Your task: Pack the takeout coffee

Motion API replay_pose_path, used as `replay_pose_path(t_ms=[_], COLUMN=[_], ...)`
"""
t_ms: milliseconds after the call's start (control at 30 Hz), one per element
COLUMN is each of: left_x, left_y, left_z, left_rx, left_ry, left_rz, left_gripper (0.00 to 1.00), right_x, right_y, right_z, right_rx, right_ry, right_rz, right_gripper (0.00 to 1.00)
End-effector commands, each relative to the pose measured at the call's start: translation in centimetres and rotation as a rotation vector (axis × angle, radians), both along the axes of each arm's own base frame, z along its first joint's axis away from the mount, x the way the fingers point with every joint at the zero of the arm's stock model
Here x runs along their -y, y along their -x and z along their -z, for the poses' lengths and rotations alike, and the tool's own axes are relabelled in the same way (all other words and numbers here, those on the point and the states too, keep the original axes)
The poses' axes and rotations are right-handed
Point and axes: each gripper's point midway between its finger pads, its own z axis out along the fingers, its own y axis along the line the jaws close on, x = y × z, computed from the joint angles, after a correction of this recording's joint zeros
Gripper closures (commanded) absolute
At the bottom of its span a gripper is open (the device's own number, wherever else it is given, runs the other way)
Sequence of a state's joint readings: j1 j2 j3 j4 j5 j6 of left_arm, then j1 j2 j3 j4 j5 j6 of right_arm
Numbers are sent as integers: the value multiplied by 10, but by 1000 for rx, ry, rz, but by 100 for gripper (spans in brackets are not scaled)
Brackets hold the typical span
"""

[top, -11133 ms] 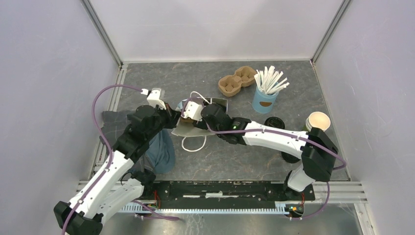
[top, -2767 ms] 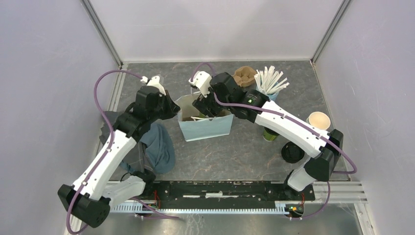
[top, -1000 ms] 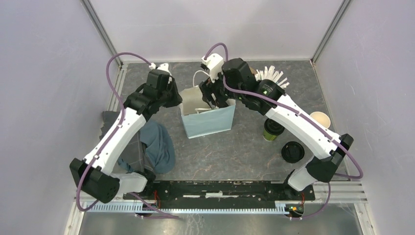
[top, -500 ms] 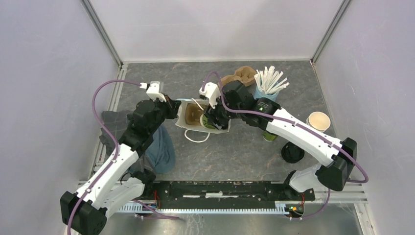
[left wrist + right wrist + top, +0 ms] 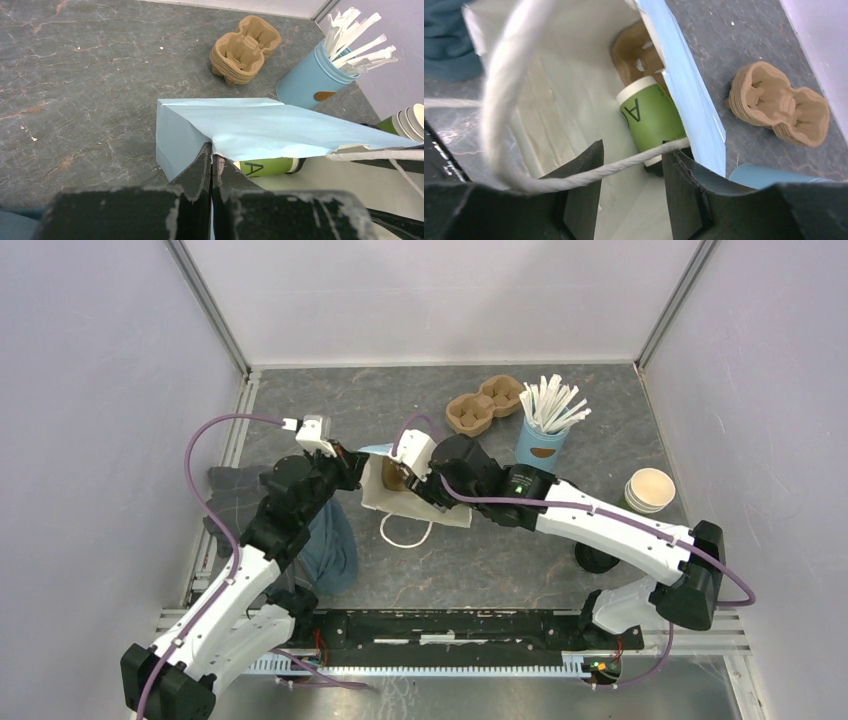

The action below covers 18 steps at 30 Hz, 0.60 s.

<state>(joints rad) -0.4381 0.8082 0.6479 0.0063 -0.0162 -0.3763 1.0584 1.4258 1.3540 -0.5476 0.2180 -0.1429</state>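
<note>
While the left gripper [image 5: 211,150] is pressing its 2 fingers together on the edge of the light-blue paper bag [image 5: 250,125], low in the centre of the left wrist view, the right gripper [image 5: 633,149] is holding its 2 fingers spread at the bag's mouth. It is clamping nothing, and the white rope handle [image 5: 499,100] is looping across the gap in front of them. Just beyond those spread fingers the takeout coffee [image 5: 651,117] is lying on its side inside the bag, on the white lining. Its dark lid end is pointing toward the fingers and its base toward a brown cardboard carrier [image 5: 634,50] sitting deeper in the bag. Seen from above, the bag is standing upright at the centre of the frame, between the 2 grippers. Farther out, a second cardboard carrier [image 5: 484,407] is sitting in the upper middle of the overhead frame, with the light-blue cup of white sticks [image 5: 540,445] just to its right. A lidless paper cup [image 5: 648,490] is standing near the right edge, and a blue cloth [image 5: 325,545] is lying at the lower left, beside the left arm.
</note>
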Motion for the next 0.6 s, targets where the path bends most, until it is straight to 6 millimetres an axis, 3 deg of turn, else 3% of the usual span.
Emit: replay_pose_path(t_ms=[0, 167, 400, 467, 567], left_x=[2, 2, -3, -4, -4], left_y=[-1, -2, -2, -1, 2], left_z=[-14, -6, 2, 2, -2], left_rx=[27, -12, -79, -77, -63], left_ry=[8, -17, -82, -88, -80], left_rz=[11, 10, -3, -1, 4], left_gripper=[98, 98, 98, 98, 98], right_x=[10, 9, 37, 34, 16], right_y=[-7, 12, 34, 40, 50], right_z=[-6, -19, -16, -16, -24], right_rx=[101, 174, 227, 245, 274], right_ry=[-21, -61, -88, -83, -93], right_rz=[3, -168, -243, -307, -442], right_gripper=[45, 39, 30, 32, 44])
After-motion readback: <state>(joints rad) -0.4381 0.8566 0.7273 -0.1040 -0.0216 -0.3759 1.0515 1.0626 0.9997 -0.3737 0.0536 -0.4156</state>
